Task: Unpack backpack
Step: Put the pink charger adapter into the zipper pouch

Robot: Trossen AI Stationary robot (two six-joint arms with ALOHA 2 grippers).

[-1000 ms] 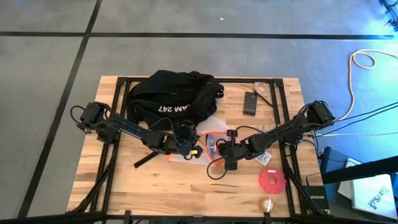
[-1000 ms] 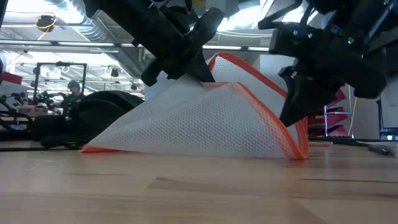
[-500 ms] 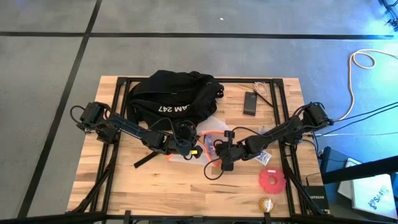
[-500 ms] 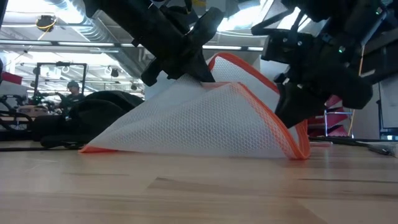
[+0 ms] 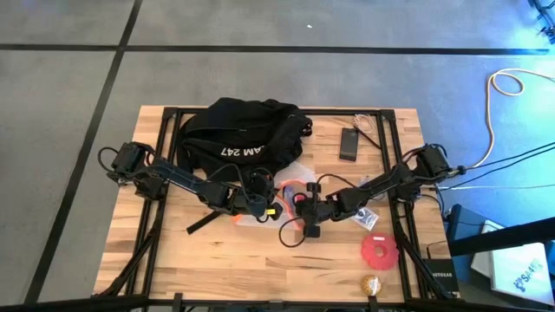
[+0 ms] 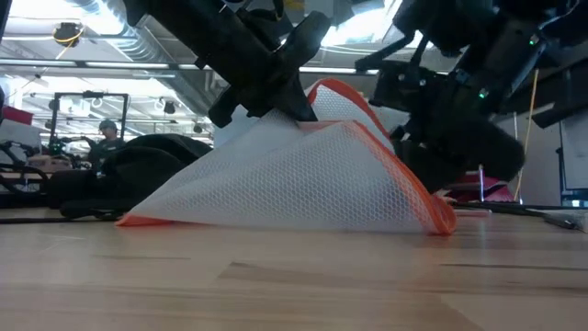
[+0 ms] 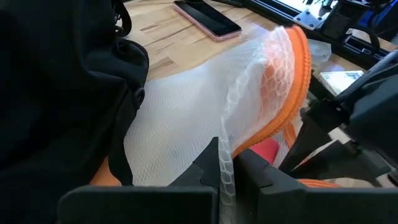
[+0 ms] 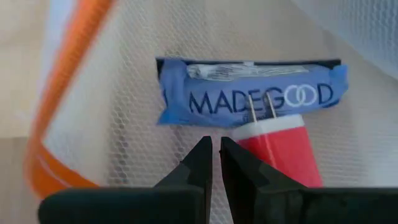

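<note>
The backpack [image 5: 247, 130] lies slumped at the far middle of the table [image 5: 208, 260], lettering up, its straps trailing toward the left arm. It is soft black fabric, so I judge it will sag and fold rather than keep a shape; the top loop handle or a strap would give the surest hold, and it looks light enough to drag. Just in front of it sits a white mesh pouch [image 6: 294, 179] with orange trim, equally limp and light. The left gripper [image 7: 222, 169] reaches in low from the left, arm stretched across the table front of the backpack, its fingers [image 7: 205, 167] pinched together on a fold of the mesh, holding the pouch's upper edge raised like a tent. The right gripper [image 8: 216, 155] comes in from the right, arm bent at the elbow and angled down to the pouch mouth; its fingers [image 8: 198, 163] are together with nothing between them, pointed at a blue bar [image 8: 249, 93] marked "MADEGOOD" and a red plug [image 8: 280, 149] lying inside on the mesh. Both items are small and rigid enough to pinch; the wrapper may be slippery. A phone [image 5: 349, 143] rests beside the backpack, and a red disc [image 5: 379, 251] lies nearer the front right.
</note>
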